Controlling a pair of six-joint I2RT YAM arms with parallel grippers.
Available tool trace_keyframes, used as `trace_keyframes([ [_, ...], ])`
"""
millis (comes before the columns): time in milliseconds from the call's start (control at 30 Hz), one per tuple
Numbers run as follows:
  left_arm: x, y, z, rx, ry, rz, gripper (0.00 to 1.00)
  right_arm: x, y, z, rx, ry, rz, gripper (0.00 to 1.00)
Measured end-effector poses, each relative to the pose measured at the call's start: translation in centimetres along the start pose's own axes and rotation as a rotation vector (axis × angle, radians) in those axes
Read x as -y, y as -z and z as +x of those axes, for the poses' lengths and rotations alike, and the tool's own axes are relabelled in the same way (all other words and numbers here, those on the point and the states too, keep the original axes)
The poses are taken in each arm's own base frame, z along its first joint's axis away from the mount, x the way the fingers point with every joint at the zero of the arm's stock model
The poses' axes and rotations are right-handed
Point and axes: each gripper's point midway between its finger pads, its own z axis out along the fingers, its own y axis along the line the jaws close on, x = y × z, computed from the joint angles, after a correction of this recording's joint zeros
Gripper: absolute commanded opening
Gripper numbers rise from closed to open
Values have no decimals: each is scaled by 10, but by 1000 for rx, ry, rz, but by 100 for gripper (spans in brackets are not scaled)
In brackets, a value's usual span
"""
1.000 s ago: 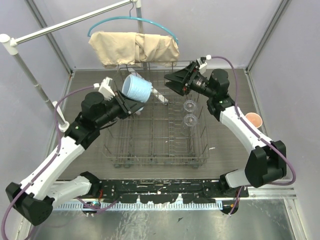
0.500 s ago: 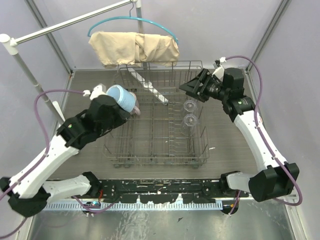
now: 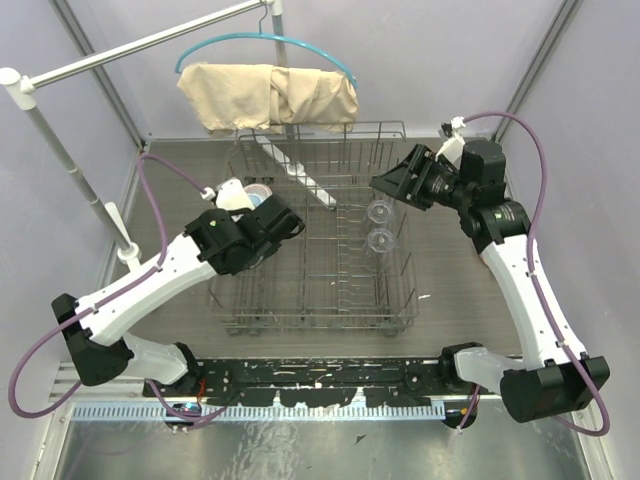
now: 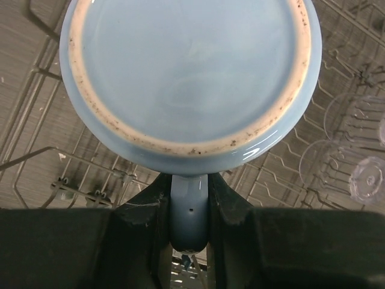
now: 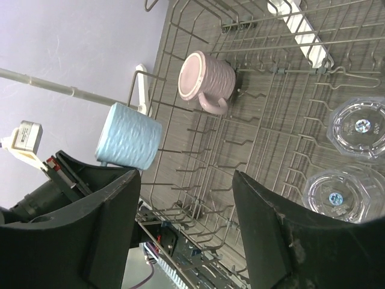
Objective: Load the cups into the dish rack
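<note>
My left gripper [image 3: 272,226] is shut on the handle of the light blue mug [image 4: 189,72] and holds it bottom-up, low over the left side of the dish rack [image 3: 310,318]. The right wrist view shows this mug [image 5: 128,144] from the side. The mauve-pink mug [image 5: 204,81] lies in the rack's back left part, and also shows in the top view [image 3: 258,192]. Two clear tumblers [image 3: 380,211] [image 3: 380,241] stand upside down on the rack's right side. My right gripper [image 3: 386,184] is open and empty above the rack's back right. The peach-orange mug is hidden.
A beige cloth [image 3: 268,95] hangs on a teal hanger behind the rack. A white rail and pole [image 3: 60,150] stand at the back left. A white strip [image 3: 300,180] lies in the rack's back part. Enclosure walls close both sides.
My left arm has swung the blue mug down, to low over the rack's left side. My right gripper has drawn back to the right, still open.
</note>
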Motion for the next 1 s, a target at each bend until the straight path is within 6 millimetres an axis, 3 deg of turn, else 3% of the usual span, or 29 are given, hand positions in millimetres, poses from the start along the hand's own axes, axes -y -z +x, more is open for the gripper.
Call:
trace_keyframes([
  [400,-9,-7,-10,80,52,-65,0,16,-2,29,-60,-28,5,68],
  [767,-7,-34,12,64,40,-158,0,26,-8,43,-93,-42,5,68],
  [1000,-12,-38,17,62,59,-194,0,30,-9,49,-99,-44,2,68],
])
